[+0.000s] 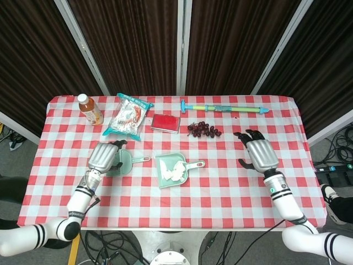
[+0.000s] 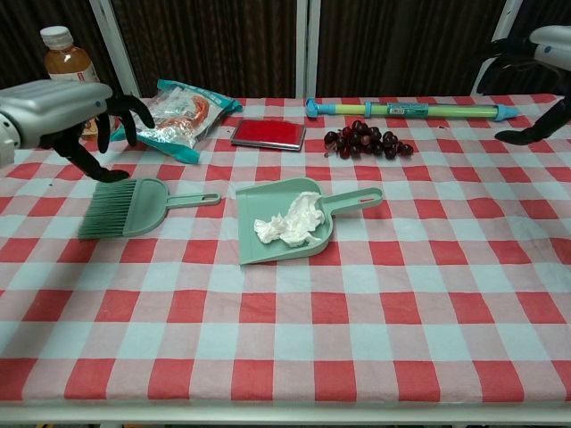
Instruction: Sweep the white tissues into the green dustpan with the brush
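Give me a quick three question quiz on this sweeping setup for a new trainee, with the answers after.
1. True or false: the tissues lie inside the dustpan.
2. Where is the brush? A) in the left hand B) flat on the table, left of the dustpan C) inside the dustpan
3. Fill in: the right hand holds ____.

Key: 1 true. 2 B. 3 nothing; its fingers are spread.

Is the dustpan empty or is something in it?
Not empty: the dustpan holds crumpled white tissues.
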